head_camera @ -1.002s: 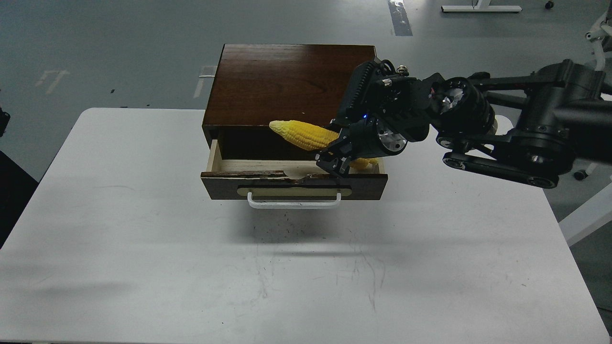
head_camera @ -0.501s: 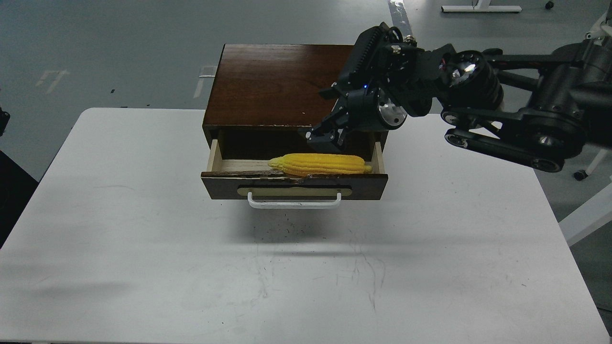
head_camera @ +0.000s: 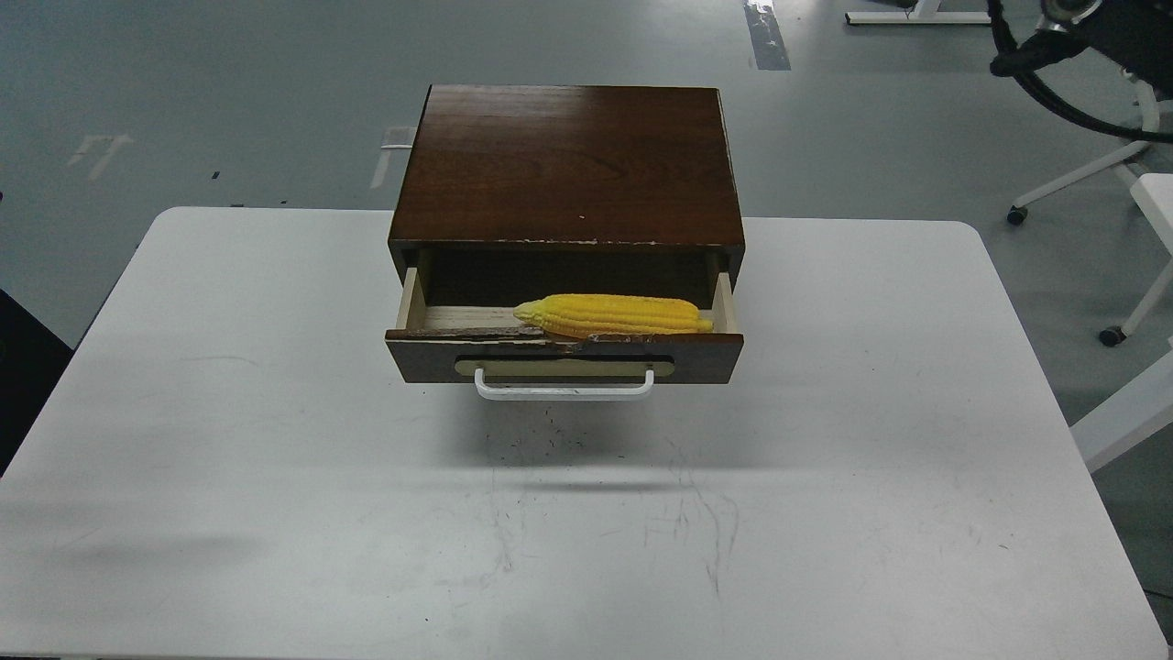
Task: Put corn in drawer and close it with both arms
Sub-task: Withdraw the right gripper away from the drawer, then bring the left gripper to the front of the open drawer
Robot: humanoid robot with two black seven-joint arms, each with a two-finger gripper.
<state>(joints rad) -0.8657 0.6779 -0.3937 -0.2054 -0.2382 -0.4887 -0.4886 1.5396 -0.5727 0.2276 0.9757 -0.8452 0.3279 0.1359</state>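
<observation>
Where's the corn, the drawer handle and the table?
corn (head_camera: 612, 315), head view, middle of the yellow cob.
handle (head_camera: 564, 392), head view, middle of the white bar.
table (head_camera: 275, 513), head view, bare white top.

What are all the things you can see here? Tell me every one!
cabinet: one, dark brown wood, at the far middle of the table.
drawer: one, dark brown front, pale wood inside, pulled open toward the viewer.
handle: one, white bar, on the drawer front.
corn: one, yellow, lying lengthwise in the drawer behind its front, tip pointing left.
table: one, white, scuffed, under the cabinet.
chair base: one, white with wheels, on the grey floor at right.
robot arm: only a black part with cable in the top right corner; no gripper is visible.
</observation>
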